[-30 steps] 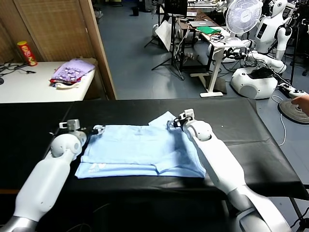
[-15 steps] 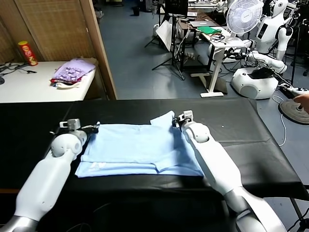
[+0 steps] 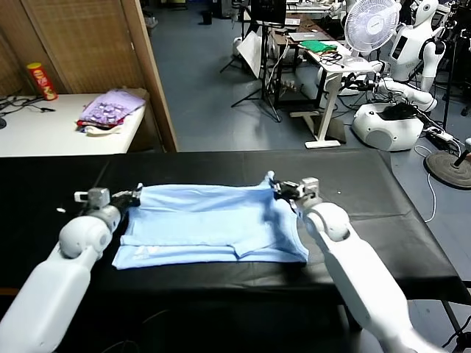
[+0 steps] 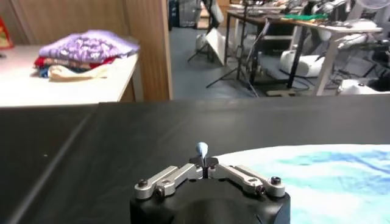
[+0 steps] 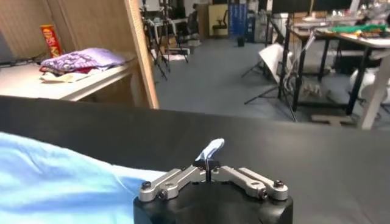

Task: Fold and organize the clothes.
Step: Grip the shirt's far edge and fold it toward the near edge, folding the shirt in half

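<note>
Two grippers, left gripper (image 3: 135,196) at nine o'clock and right gripper (image 3: 280,188) at three, pinch the T-shirt's (image 3: 210,232) far corners over the black bench (image 3: 412,243). Keep tension even, bringing the edge toward six o'clock.

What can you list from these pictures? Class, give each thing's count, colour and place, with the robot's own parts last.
T-shirt: one, light blue, spread on the black table.
Table: one, black, in front of the robot.
Cloth pile: one, purple, on the white side table, far left.
Can: one, red and yellow, on that side table.
Fan: one, white, far right.
Left gripper: one, shut on the T-shirt's far left corner.
Right gripper: one, shut on the T-shirt's far right corner.
</note>
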`<state>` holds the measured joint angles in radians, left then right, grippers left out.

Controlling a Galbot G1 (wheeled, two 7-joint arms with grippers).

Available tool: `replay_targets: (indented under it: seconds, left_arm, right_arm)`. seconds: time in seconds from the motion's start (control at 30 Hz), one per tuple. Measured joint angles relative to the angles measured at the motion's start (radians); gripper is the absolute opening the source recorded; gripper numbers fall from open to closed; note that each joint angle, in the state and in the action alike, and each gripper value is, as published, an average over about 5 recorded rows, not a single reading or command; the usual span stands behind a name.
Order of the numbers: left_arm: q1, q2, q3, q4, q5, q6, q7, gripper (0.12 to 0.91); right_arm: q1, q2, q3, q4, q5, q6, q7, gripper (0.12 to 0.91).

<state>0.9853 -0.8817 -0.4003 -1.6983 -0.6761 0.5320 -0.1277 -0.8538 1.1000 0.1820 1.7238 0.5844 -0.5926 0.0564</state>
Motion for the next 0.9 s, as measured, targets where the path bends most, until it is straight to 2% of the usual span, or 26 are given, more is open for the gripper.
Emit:
replay_targets:
  seconds: [0.27,0.5,0.57,0.67,0.73,0.8,0.9]
  left_arm:
    - [0.169,0.036,-0.065,-0.118,0.077,-0.019,-0.001,0.128]
    - [0.271,0.042,-0.104,-0.153,0.133,-0.041,0.004,0.128]
    - [0.291,0.040,-0.113,-0.158,0.141,-0.041,0.004,0.128]
    - [0.319,0.038,-0.127,-0.171,0.150,-0.036,0.005,0.136]
    - [0.335,0.036,-0.137,-0.183,0.154,-0.033,0.005,0.168]
    - [0.347,0.035,-0.147,-0.196,0.153,-0.028,0.005,0.250]
    - [0.353,0.029,-0.159,-0.215,0.146,-0.023,0.005,0.418]
  right_arm:
    - [-0.105,-0.024,0.028,0.123,0.002,-0.067,0.020,0.122]
    - [-0.177,-0.026,0.036,0.188,-0.020,-0.084,0.028,0.126]
    - [-0.192,-0.026,0.041,0.201,-0.026,-0.084,0.029,0.158]
    - [-0.208,-0.027,0.053,0.220,-0.035,-0.078,0.026,0.288]
    - [-0.211,-0.026,0.064,0.229,-0.041,-0.067,0.025,0.405]
    - [-0.207,-0.022,0.075,0.230,-0.056,-0.049,0.027,0.506]
    - [-0.189,-0.008,0.083,0.215,-0.097,-0.021,0.036,0.668]
